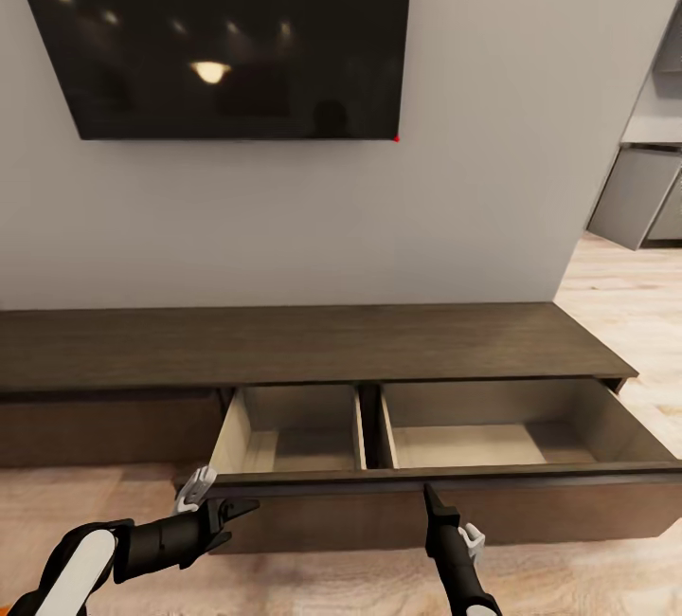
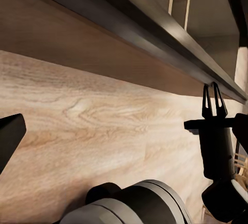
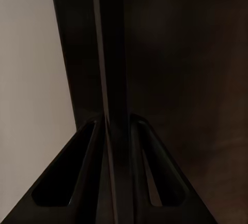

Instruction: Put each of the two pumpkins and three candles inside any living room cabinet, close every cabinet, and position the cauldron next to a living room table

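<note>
Nearest me, low in the head view, both arms sit just in front of the pulled-out drawer front (image 1: 445, 479) of the cabinet (image 1: 303, 341). From my seat, the right gripper (image 1: 434, 500) looks pinched on the top edge of that dark front: in the right wrist view its two fingers (image 3: 77, 182) stand narrow with the thin board edge (image 3: 111, 79) running between them, so I read it as clamped on the drawer front.

Over on the left, the left gripper (image 1: 237, 510) lies level beside the drawer's near left corner, holding nothing that I can see. Whether its jaws are wide or narrow I cannot tell; one dark fingertip (image 2: 8, 138) shows at the edge of the left wrist view over the wooden floor (image 2: 103, 125).

Both pale compartments (image 1: 289, 431) of the drawer look bare. A bit of a pumpkin just shows at the bottom left corner of the head view; no candles are in sight here, and no cauldron.

Risks as I judge them: pushing the drawer shut now would close an unloaded cabinet, so I would leave it open until the items arrive. A skewed push or pull through the narrow pinch could slip off the edge. Driving the base away while clamped would wrench the drawer, and the left arm near that corner could get caught.
</note>
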Available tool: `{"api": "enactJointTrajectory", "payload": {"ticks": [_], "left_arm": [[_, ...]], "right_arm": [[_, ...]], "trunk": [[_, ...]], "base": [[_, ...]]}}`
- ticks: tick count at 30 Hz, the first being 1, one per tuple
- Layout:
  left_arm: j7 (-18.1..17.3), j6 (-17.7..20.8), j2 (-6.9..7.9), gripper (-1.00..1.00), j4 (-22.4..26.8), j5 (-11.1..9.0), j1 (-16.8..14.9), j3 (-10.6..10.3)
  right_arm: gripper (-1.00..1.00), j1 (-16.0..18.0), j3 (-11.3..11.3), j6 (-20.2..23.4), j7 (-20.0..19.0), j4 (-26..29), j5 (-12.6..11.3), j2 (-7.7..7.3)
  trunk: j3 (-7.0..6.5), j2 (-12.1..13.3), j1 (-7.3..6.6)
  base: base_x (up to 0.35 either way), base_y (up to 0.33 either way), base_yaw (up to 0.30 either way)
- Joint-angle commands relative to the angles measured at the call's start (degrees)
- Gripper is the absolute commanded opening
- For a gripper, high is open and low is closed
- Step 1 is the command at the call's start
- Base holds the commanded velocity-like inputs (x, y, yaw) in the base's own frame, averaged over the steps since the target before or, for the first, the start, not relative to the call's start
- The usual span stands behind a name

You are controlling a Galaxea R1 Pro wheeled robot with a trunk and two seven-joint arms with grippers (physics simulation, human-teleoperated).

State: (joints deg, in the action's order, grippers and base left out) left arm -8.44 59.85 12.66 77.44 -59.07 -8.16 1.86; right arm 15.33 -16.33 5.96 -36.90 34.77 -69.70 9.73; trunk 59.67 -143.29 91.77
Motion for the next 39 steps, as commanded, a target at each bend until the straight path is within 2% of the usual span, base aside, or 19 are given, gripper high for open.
{"api": "enactJointTrajectory", "payload": {"ticks": [1,39], "left_arm": [[0.0,0.0,0.0,1.0,-0.01,0.01,-0.02,-0.01],[0.0,0.0,0.0,1.0,-0.01,0.01,-0.02,-0.01]], "right_arm": [[-1.0,-0.04,0.51,0.01,0.07,-0.23,0.8,0.03],[-1.0,-0.04,0.51,0.01,0.07,-0.23,0.8,0.03]], "trunk": [[0.01,0.0,0.0],[0.01,0.0,0.0]], "base": [[-0.093,0.0,0.0],[-0.053,0.0,0.0]]}}
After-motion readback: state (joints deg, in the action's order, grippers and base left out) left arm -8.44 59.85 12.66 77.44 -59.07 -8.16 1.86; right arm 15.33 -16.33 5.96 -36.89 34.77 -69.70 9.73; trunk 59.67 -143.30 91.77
